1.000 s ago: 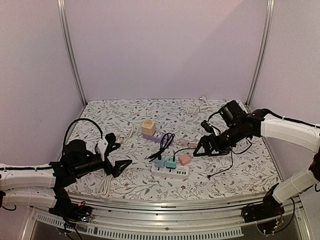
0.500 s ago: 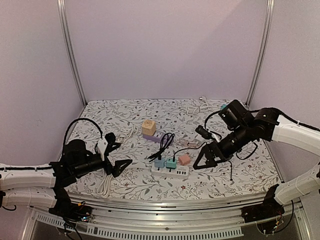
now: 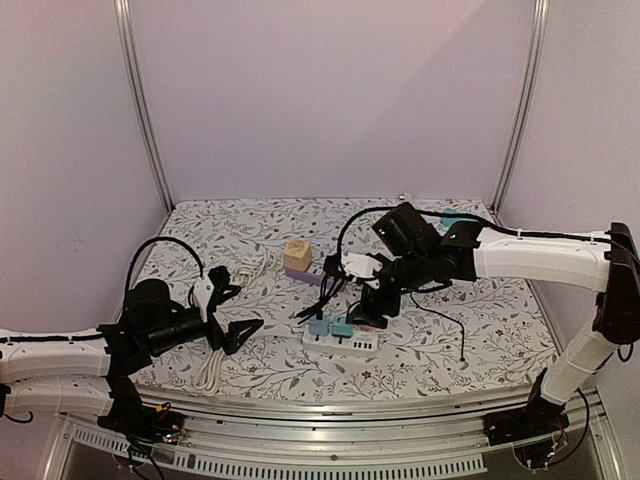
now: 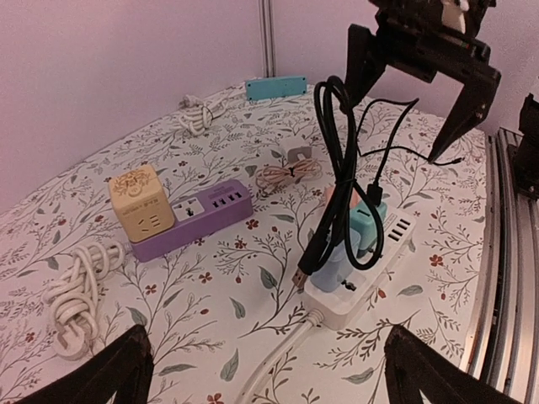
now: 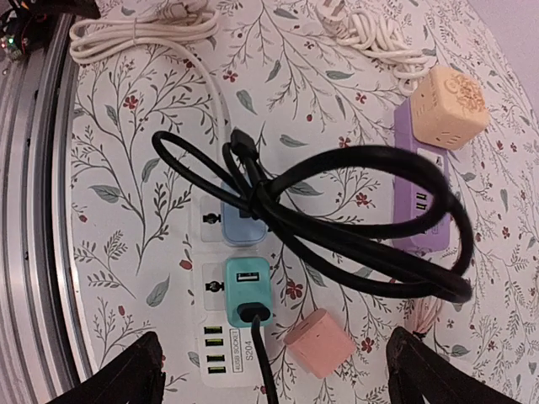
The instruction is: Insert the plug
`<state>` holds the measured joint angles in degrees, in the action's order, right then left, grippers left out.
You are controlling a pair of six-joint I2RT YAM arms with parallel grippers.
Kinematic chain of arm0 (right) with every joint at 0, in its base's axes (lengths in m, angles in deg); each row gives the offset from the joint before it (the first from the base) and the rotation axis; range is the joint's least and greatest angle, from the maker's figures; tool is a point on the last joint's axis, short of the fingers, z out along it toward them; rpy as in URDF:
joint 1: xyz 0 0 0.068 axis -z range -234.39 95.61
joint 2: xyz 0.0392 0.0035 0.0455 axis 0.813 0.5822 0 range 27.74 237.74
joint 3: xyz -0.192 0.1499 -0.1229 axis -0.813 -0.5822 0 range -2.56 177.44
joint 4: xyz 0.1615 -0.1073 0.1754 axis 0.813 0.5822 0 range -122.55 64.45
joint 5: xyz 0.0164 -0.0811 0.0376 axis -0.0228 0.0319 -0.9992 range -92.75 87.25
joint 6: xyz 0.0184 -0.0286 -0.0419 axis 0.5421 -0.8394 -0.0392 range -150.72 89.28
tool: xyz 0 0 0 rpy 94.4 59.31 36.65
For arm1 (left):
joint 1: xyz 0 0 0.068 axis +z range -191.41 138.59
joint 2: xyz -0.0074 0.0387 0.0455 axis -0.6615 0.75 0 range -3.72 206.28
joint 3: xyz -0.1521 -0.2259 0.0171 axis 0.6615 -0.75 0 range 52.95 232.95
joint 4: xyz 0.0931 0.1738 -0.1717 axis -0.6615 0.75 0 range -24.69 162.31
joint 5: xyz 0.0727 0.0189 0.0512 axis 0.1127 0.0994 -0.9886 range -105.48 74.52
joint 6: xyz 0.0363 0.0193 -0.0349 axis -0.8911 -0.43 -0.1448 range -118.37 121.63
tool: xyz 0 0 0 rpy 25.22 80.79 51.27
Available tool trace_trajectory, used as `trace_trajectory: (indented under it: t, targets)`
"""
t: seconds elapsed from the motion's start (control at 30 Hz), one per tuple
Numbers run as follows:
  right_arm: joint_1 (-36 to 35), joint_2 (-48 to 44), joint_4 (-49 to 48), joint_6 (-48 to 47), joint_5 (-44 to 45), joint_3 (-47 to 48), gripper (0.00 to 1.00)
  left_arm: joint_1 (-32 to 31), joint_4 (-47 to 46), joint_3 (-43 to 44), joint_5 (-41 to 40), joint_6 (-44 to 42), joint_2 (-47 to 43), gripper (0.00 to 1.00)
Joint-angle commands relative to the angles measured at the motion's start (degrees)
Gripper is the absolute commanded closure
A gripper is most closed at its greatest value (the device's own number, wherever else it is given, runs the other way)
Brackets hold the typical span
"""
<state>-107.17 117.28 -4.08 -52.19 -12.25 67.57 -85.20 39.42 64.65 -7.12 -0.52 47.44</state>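
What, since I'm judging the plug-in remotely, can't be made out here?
Pink adapter: top view, behind right claw.
Blue adapter sockets: right wrist, under black cable.
White power strip: right wrist, partly under black cable.

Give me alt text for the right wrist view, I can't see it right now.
A looped black cable lies across a white power strip holding a blue adapter and a teal adapter, a pink adapter beside it. The jaws stand wide open above them.
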Motion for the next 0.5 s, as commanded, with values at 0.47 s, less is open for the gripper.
trace_trajectory:
  t: [0.47]
  targets:
    - [-2.21, 17.71, -4.79, -2.8, -3.06, 2.91, 0.44, 1.69, -1.27, -1.0, -0.12, -0.83, 0.21, 0.04]
